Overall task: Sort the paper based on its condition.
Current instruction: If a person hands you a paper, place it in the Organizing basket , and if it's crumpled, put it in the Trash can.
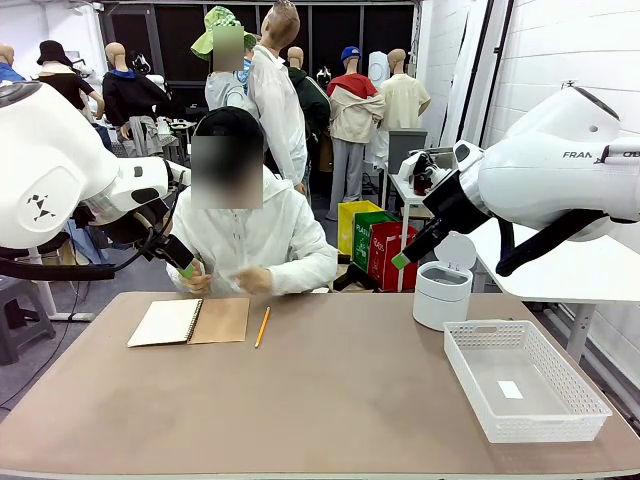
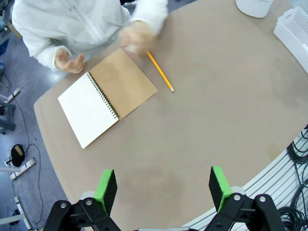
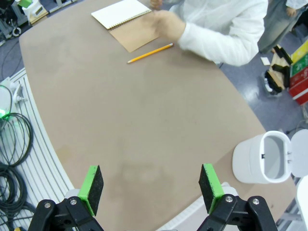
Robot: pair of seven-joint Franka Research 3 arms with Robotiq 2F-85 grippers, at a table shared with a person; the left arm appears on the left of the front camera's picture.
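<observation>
The paper is out of view. A spiral notebook (image 1: 166,322) lies open at the table's far left, white page up, its brown cover (image 2: 124,82) folded out beside it. The person's hands (image 1: 250,279) hover just behind it, one hand (image 2: 138,36) blurred with motion. My left gripper (image 2: 163,185) hangs open high above the table's near side, nothing between its green pads; in the front view it (image 1: 186,265) is up at the left. My right gripper (image 3: 151,185) is open too, raised over the bare tabletop, and stands at upper right (image 1: 401,260).
A yellow pencil (image 1: 262,327) lies right of the notebook. A white mesh basket (image 1: 478,398) with a small white label inside sits at the front right. Behind it stands a small white bin (image 1: 441,295) with its lid up. Cables hang off the robot's side.
</observation>
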